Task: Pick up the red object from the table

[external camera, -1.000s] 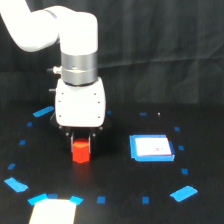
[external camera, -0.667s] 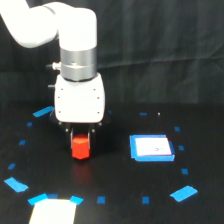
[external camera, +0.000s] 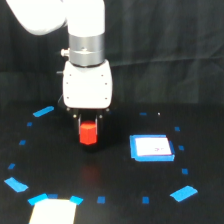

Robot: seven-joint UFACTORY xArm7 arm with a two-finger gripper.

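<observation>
The red object (external camera: 88,135) is a small orange-red block held between the two dark fingers (external camera: 79,125) under the white gripper head. My gripper (external camera: 89,131) is shut on it, left of the middle of the exterior view. The block hangs a little above the black table (external camera: 115,185), and a faint reddish glow lies on the surface below it. The block's top is visible below the gripper head.
A flat white-and-blue square (external camera: 152,148) lies to the exterior view's right of the gripper. Small blue tape pieces (external camera: 183,193) ring the table. A pale sheet (external camera: 52,212) sits at the bottom left edge. A dark curtain hangs behind.
The gripper has risen with the red object between its fingers. The block now sits higher in the view and off the table surface.
</observation>
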